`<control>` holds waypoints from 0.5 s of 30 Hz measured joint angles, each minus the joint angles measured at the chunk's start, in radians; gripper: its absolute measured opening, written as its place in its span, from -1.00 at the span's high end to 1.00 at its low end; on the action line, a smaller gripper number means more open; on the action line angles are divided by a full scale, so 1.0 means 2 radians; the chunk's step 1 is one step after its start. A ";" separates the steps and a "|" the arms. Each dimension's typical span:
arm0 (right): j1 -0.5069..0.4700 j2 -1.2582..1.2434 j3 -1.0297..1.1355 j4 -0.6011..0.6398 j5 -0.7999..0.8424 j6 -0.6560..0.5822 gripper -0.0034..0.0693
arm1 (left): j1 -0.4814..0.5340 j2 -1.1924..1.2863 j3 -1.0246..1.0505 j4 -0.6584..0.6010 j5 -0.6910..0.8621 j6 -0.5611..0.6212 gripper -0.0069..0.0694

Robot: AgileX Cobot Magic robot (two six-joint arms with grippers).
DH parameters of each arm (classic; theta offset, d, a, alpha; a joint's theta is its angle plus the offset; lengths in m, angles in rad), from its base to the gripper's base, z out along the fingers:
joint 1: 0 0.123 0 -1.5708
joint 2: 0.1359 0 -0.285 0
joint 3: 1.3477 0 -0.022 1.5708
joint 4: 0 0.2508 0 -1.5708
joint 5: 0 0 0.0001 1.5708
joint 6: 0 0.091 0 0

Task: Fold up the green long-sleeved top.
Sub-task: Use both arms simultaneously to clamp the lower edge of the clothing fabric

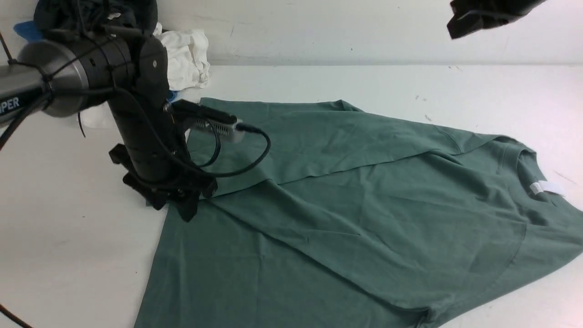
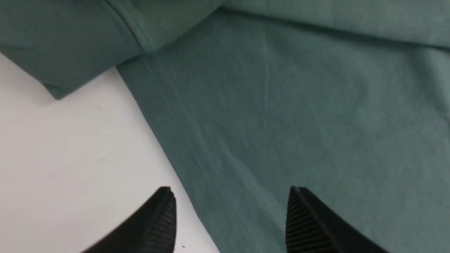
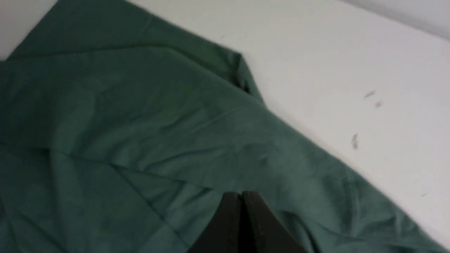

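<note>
Lying across the bench [image 1: 68, 255] in the front view, the green top [image 1: 410, 200] has one sleeve laid over its body, the left hand [image 1: 175, 212] above it; in the left wrist view that hand gapes wide; in the right wrist view the right hand [image 3: 242, 196] is closed, over the top

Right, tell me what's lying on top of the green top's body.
A long sleeve of the green top lies folded across it; the body fabric directly beneath is covered.
</note>
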 joint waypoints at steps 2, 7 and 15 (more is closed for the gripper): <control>0.001 0.009 0.032 -0.001 -0.006 0.000 0.94 | 0.000 0.000 0.007 -0.002 0.002 0.000 -0.21; 0.001 0.043 0.097 -0.034 -0.074 -0.001 0.86 | 0.000 0.000 0.007 -0.012 0.008 0.002 -0.21; 0.001 0.117 0.103 -0.040 -0.206 -0.002 0.21 | 0.000 0.000 0.007 -0.023 -0.023 0.005 -0.21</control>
